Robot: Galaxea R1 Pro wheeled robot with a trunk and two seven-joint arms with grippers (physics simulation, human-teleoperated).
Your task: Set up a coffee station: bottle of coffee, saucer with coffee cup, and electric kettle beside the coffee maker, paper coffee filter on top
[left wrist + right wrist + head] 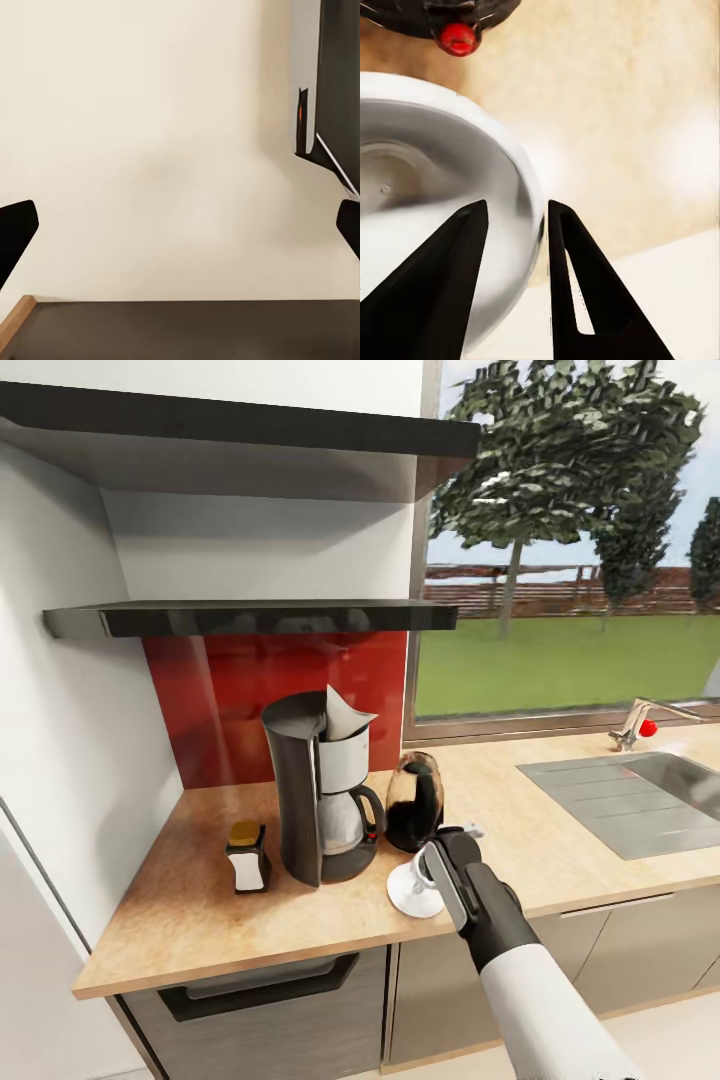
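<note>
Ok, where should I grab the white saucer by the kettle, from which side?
Pinch the saucer by its near rim, coming from the front edge of the countertop. It lies low and flat, with no body to clasp, and the electric kettle stands close behind. The right gripper straddles that rim.

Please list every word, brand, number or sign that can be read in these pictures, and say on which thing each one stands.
No text can be read in any view.
Bottle: it has a white label, but no print can be made out on it.
Coffee maker: no brand or marks show.
Kettle: only a plain red switch, with no sign on it.
Saucer: plain white.
</note>
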